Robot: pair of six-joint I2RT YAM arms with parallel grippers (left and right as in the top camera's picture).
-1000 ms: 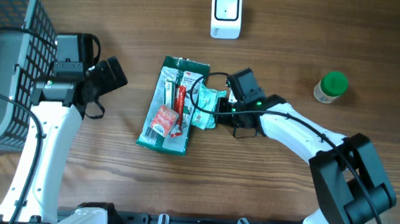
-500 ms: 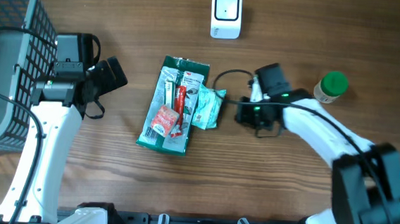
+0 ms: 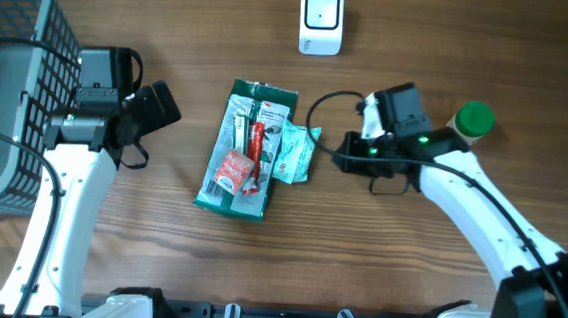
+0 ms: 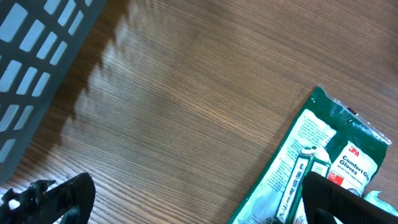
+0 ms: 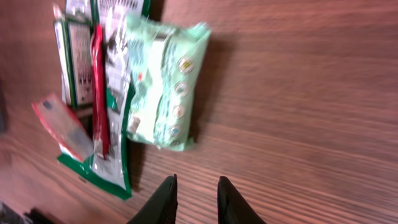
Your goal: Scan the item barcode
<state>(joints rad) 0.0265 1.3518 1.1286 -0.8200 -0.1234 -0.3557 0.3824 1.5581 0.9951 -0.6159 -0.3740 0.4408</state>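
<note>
Overhead and wrist views of a brown wooden table (image 3: 157, 260) with a straight lengthwise grain; we see nothing of the room beyond it.

**Hidden or unclear.** The dark grey basket (image 3: 33, 21) is cut off by the upper left corner of the overhead view. We see only its slotted wall and part of its floor. In the left wrist view the green gloves packet (image 4: 305, 143) runs off the lower right edge, and its smaller print is unreadable. In the right wrist view the pictures are too soft for us to find a barcode on any item.

**Items.** The pale green pouch (image 5: 165, 81) is a soft, crinkled plastic pack with a row of small round marks. It lies flat at the table's centre with its left edge overlapping the glossy gloves packet. On that packet rest a slim red stick (image 3: 257, 140) and a small red sachet (image 3: 229, 168). The white scanner (image 3: 321, 19), a rounded box with a dark window, stands at the far edge, well apart from the pouch. A small jar with a green cap (image 3: 470, 123) stands just beside the right arm.

**Grippers.** The left gripper (image 4: 199, 208) hangs left of the packet with its 2 black fingers (image 4: 56, 199) spread wide and holding nothing. The right gripper (image 5: 196, 202) sits right of the pouch and apart from it. Its 2 fingertips (image 5: 163, 202) are parted by a narrow gap, with bare wood between them.
</note>
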